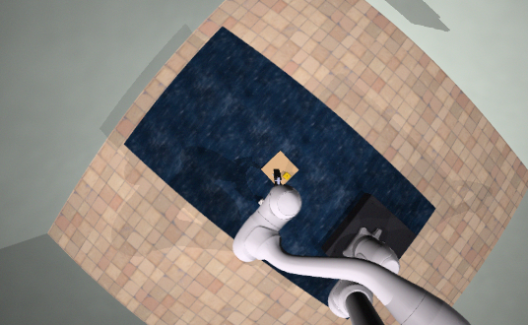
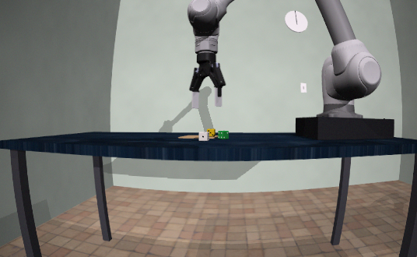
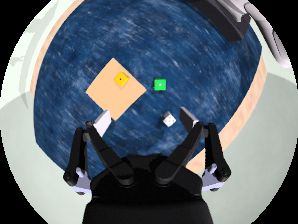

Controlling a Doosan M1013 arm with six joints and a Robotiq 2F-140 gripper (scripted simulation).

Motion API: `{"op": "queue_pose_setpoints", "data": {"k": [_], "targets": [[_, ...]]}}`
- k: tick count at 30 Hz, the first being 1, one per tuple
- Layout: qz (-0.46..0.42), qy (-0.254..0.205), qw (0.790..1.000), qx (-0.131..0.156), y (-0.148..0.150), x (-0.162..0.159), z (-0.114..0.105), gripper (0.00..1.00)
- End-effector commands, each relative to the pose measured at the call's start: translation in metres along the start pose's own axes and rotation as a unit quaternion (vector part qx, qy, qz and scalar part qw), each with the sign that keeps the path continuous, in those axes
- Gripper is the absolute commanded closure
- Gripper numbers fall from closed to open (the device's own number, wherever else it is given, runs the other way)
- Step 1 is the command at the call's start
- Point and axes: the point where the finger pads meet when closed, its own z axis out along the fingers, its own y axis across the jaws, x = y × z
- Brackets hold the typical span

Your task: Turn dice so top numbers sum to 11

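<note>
A small tan mat (image 3: pixel 117 96) lies flat on the dark blue table; it also shows from above (image 1: pixel 280 168) and from the side as a thin strip (image 2: pixel 188 136). A yellow die (image 3: pixel 120 79) sits on the mat, also seen in the side view (image 2: pixel 211 132) and from above (image 1: pixel 287 174). A green die (image 3: pixel 160 84) and a white die (image 3: pixel 169 120) lie on the bare table off the mat; from the side the green die (image 2: pixel 223 135) and white die (image 2: pixel 203 136) show too. My gripper (image 2: pixel 207 97) hangs open and empty high above them, its fingers spread wide (image 3: pixel 141 120).
The arm's black base block (image 2: pixel 344 128) stands at the right end of the table, also seen from above (image 1: pixel 369 228). The arm's wrist (image 1: pixel 282 204) hides the table just beside the mat in the overhead view.
</note>
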Motion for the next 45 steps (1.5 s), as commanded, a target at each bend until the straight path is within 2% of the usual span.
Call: {"op": "queue_pose_setpoints", "data": {"k": [1, 6, 8, 10, 18, 20, 23, 30, 31, 45], "targets": [[0.078, 0.007, 0.997, 0.007, 0.012, -0.012, 0.001, 0.0], [0.161, 0.006, 0.987, 0.008, 0.026, -0.024, 0.002, 0.0], [0.161, 0.006, 0.987, 0.008, 0.026, -0.024, 0.002, 0.0], [0.218, 0.006, 0.976, 0.008, 0.036, -0.033, 0.003, 0.0], [0.324, 0.005, 0.946, 0.009, 0.056, -0.048, 0.004, 0.0], [0.36, 0.004, 0.933, 0.009, 0.063, -0.053, 0.005, 0.0], [0.391, 0.004, 0.92, 0.009, 0.069, -0.058, 0.005, 0.0], [0.408, 0.004, 0.913, 0.009, 0.073, -0.06, 0.005, 0.0], [0.408, 0.004, 0.913, 0.009, 0.073, -0.06, 0.005, 0.72], [0.408, 0.004, 0.913, 0.009, 0.073, -0.06, 0.005, 0.72]]}}
